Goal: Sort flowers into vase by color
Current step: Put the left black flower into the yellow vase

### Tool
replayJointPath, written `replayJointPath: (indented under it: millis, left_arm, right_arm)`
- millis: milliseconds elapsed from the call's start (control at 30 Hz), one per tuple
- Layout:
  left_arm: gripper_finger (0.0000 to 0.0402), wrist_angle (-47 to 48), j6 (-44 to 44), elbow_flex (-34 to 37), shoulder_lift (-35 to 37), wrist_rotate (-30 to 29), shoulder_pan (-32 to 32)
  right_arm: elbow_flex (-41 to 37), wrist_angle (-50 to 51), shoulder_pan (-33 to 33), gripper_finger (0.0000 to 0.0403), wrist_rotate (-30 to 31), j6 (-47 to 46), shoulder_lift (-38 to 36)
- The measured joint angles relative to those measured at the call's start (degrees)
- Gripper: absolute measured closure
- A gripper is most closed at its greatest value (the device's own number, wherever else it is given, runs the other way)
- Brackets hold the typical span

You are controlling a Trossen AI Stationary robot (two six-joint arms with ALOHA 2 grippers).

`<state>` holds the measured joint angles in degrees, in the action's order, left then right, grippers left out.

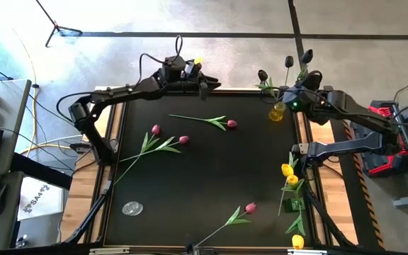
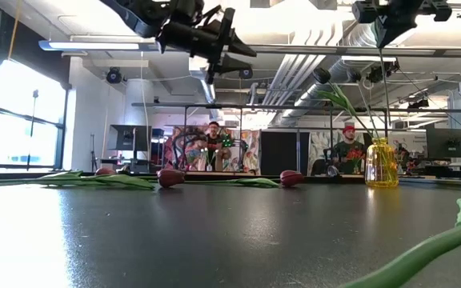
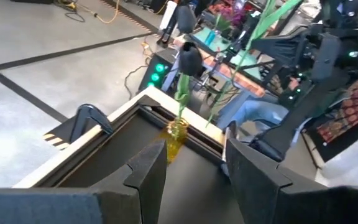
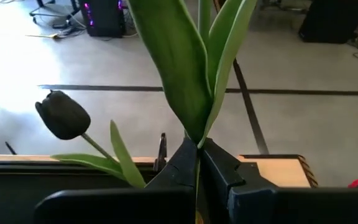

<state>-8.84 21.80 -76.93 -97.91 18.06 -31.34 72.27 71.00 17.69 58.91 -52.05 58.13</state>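
Over at the far right corner of the table (image 1: 211, 163), the right gripper (image 1: 293, 94) sat right above the yellow vase (image 1: 278, 112), clamped on the stem of a dark tulip (image 1: 288, 63). The right wrist view showed the fingers (image 4: 219, 171) pinched tight on that stem, just under its leaves, with another dark tulip (image 4: 63, 115) already leaning out of the vase beside it. From above you could spot three dark heads around there, the third (image 1: 307, 54) being farther right.

The left gripper (image 1: 202, 80) hung in the air over the far edge of the table, near the middle, holding nothing. Its fingers (image 3: 148, 174) were spread apart, pointing toward the yellow vase.

Pink tulips were still lying on the mat: one (image 1: 231, 123) far-center with its stem running left, two (image 1: 155, 130) (image 1: 183, 139) left of center with stems crossing and trailing toward the near left, and one (image 1: 250, 208) near the front, stem pointing to the near edge. In the low view a couple of those pink heads (image 2: 170, 177) showed flat on the table.

Yellow tulips (image 1: 287, 171) lay bunched at the near right edge, with another yellow head (image 1: 297, 241) down at the near right corner.

A small clear round thing (image 1: 132, 208) lay at the near left of the mat; couldn't tell what it was. Two people (image 2: 347, 150) sat in the room behind the table.
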Motion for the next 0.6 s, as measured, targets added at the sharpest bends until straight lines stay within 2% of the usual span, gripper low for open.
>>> replayJointPath:
  millis: [300, 500, 600]
  left_arm:
    - [0.0248, 1.5, -1.0, 0.0, 0.0, 0.9, -1.5]
    - [0.0248, 7.9, -4.1, 0.0, 0.0, 3.1, -2.0]
    - [0.0248, 11.6, -6.0, 0.0, 0.0, 3.5, -2.0]
  right_arm:
    - [-0.4, 0.5, 0.2, 0.0403, -2.4, -2.9, 1.3]
    - [-9.7, 0.6, -3.4, 0.0403, -2.1, -14.2, -0.7]
    - [-13.3, -1.6, -3.9, 0.0403, -2.1, -16.9, -2.8]
